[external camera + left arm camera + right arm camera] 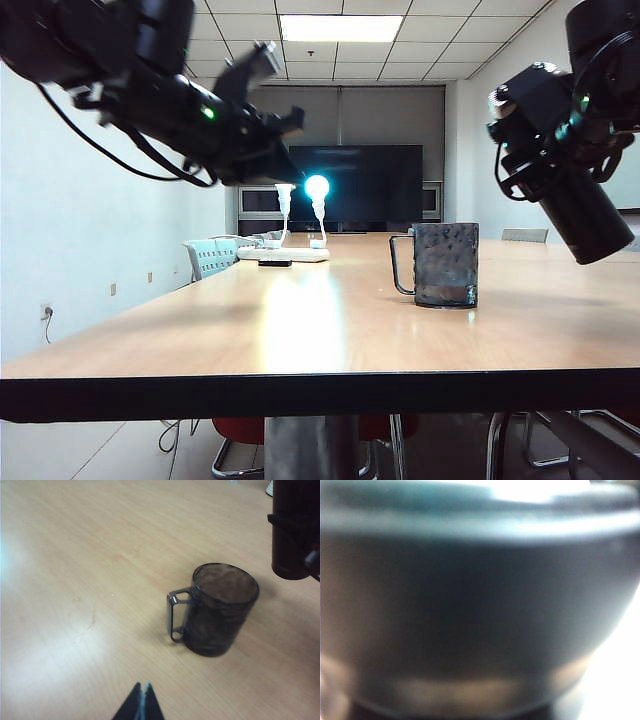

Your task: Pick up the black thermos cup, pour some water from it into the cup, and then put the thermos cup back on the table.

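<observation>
Above the worktop (300,320), right pincer (545,150) grips thermos (585,215), tilted at 2 o'clock of mug (445,265). Left pincer (141,702) closed, moving. Pour pending: swing mouth over rim.

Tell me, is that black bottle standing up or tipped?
Tipped. The black thermos cup hangs slanted in the right claw, above the table, beside the upright cup.

White-walled room, ceiling light panel (342,27), dark wall screen (370,182).
</observation>
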